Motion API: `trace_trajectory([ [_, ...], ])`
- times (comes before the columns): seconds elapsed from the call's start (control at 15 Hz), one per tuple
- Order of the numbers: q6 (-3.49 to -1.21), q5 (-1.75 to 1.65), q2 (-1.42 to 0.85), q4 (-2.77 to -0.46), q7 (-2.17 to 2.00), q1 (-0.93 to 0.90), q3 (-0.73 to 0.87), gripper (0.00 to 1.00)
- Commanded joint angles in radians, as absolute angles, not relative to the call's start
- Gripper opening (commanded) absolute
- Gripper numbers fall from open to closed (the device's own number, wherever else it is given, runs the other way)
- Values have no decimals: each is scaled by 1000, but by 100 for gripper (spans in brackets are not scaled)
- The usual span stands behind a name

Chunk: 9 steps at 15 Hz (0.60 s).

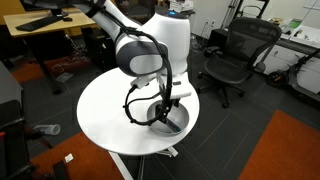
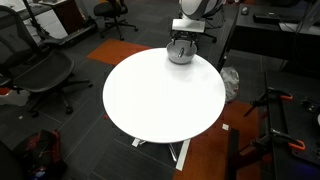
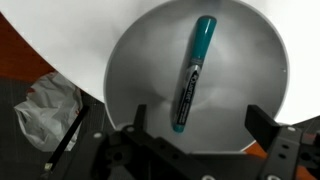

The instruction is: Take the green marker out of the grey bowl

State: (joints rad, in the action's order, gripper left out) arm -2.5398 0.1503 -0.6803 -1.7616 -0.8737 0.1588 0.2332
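The green marker (image 3: 192, 72) lies inside the grey bowl (image 3: 135, 70), running from the upper middle down toward my fingers. The bowl stands near the edge of the round white table; it shows in both exterior views (image 1: 178, 122) (image 2: 180, 55). My gripper (image 3: 198, 125) is open just above the bowl, one finger on each side of the marker's lower end and not touching it. In both exterior views the gripper (image 1: 165, 106) (image 2: 184, 42) hangs straight down over the bowl. The marker also shows in the exterior views.
The round white table (image 2: 160, 95) fills the middle, with the bowl close to its rim. Office chairs (image 1: 238, 52) (image 2: 40, 75) stand around it. A crumpled white bag (image 3: 45, 105) lies on the floor beside the table. Tripod legs (image 2: 280, 120) stand near one side.
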Motion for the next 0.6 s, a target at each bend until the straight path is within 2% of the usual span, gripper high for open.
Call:
trace_trajectory([
  [0.0, -2487, 180, -736, -1680, -877, 168, 234, 100],
  [0.53, -2416, 186, -815, -1593, -877, 180, 232, 100],
])
